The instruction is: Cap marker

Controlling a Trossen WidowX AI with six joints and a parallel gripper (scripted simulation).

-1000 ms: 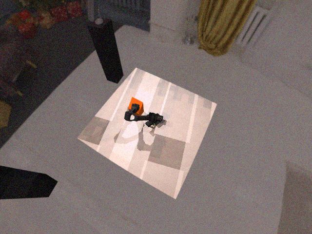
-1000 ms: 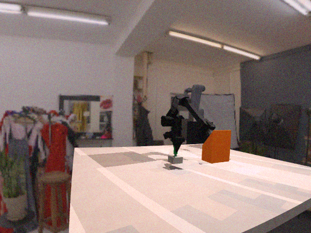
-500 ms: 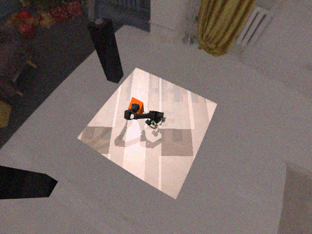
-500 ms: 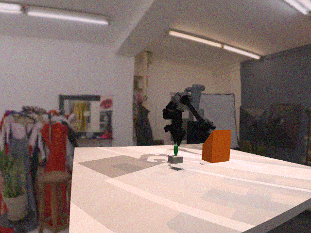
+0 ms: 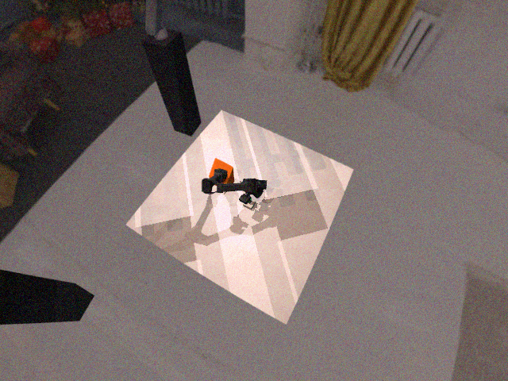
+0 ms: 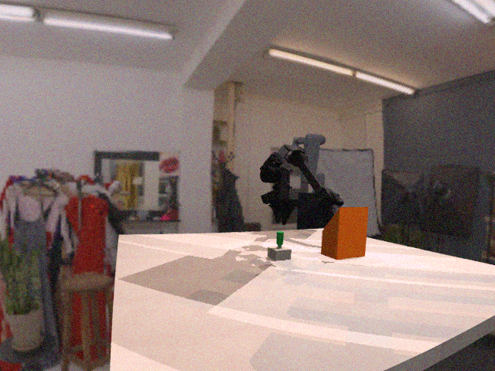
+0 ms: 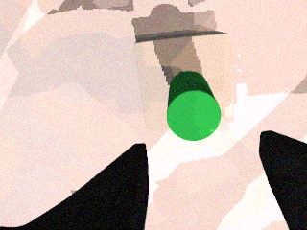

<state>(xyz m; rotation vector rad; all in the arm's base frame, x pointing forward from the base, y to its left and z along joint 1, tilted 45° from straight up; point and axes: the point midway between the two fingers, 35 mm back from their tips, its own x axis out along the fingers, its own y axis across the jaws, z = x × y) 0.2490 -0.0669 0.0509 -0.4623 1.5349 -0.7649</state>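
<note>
White walls [image 6: 80, 103] close the left side of the room; a dark grey wall [image 6: 435, 120] stands on the right; long strip lights [image 6: 104, 25] run across the pale ceiling, with another pair [image 6: 339, 72] farther back. At far left hangs a rack of red and patterned clothes [image 6: 80, 216], beside a potted plant [image 6: 19, 287] and a wooden stool [image 6: 86, 303]; behind them a framed mirror [image 6: 128, 179] hangs on the wall. From above, a grey floor [image 5: 369, 246] surrounds the pale table [image 5: 246, 266]; a mustard curtain [image 5: 360, 40] hangs next to a radiator [image 5: 409, 40]; a tall black pillar [image 5: 174, 82] stands near the table's far corner.
</note>
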